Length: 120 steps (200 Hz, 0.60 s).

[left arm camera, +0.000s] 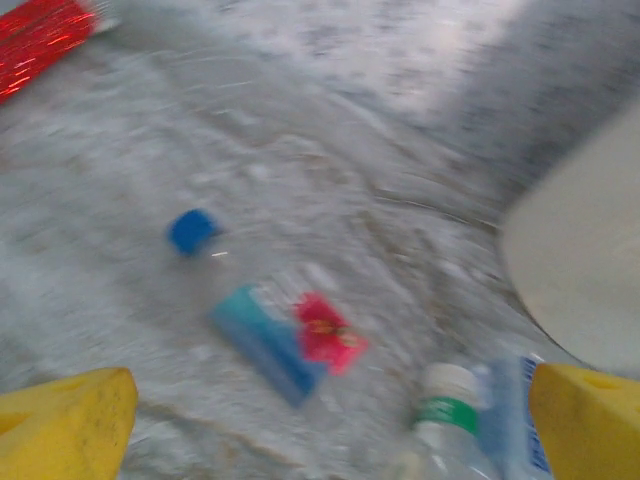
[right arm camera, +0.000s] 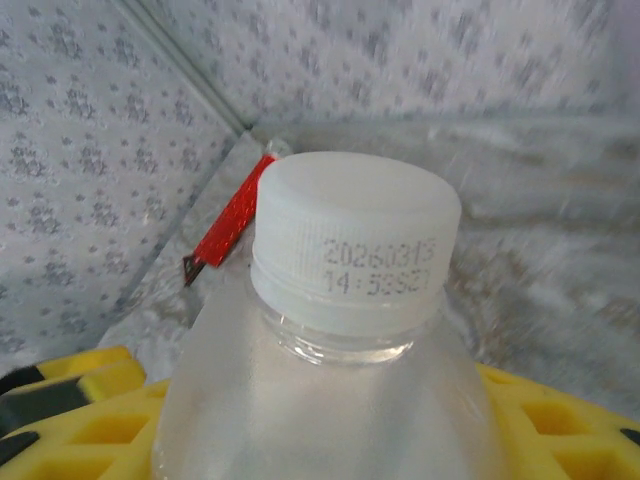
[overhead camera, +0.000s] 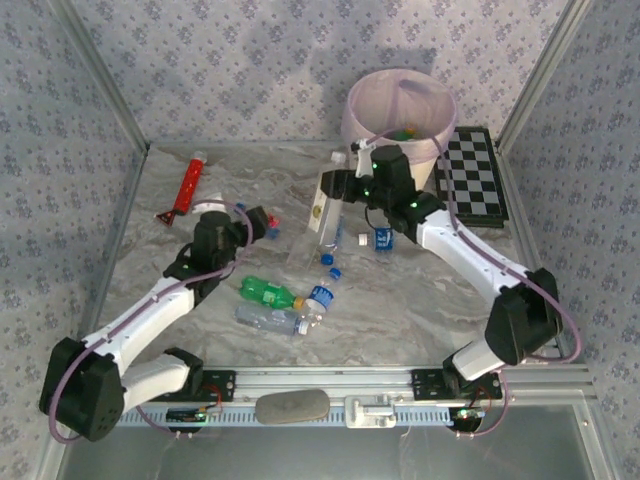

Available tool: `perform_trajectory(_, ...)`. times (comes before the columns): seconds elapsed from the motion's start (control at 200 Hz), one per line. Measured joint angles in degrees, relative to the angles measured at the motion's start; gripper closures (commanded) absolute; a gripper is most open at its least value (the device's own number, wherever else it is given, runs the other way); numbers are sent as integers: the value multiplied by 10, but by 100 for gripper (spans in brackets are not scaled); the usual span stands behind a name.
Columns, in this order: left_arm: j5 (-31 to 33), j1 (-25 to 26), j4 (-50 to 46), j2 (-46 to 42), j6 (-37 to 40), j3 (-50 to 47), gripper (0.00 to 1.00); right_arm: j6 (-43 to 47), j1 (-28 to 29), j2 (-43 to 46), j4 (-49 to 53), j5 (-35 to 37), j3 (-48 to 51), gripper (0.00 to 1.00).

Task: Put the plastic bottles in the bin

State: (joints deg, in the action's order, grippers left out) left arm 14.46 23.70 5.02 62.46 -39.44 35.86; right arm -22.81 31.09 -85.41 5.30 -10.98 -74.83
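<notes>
Clear white-capped bottle [right arm camera: 350, 250] sat clamped in right tool [right arm camera: 315, 440] near the bin [overhead camera: 447, 105], left tool [left arm camera: 330, 405] gaped wide over loose bottles [overhead camera: 262, 291] on desk [overhead camera: 420, 300].

Lilac-lined bin [overhead camera: 385, 100] stands far back — green bottle [overhead camera: 265, 291] and clear bottle [overhead camera: 268, 319] lie on the worktop; white-capped bottle [right arm camera: 340, 330] is gripped upright.

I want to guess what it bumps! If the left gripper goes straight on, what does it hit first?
Probably the clear bottle with the blue cap, lying ahead of the open left gripper. The wrist picture is blurry, so depth is uncertain.
</notes>
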Motion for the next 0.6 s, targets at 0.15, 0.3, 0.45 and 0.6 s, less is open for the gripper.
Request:
perform_trajectory(0.15,-16,-48,-19,7,-60,-40,0,81,-2,24,45,56,-71,51)
perform_trajectory(0.3,-36,-49,-27,17,-74,-41,0,162,-7,25,58,129,-140,52)
perform_trajectory(0.45,-50,-49,-26,29,-76,-36,0,229,-24,23,38,182,-183,53)
perform_trajectory(0.6,-64,-49,-24,39,-76,-23,0,268,-63,-5,3,208,-254,53)
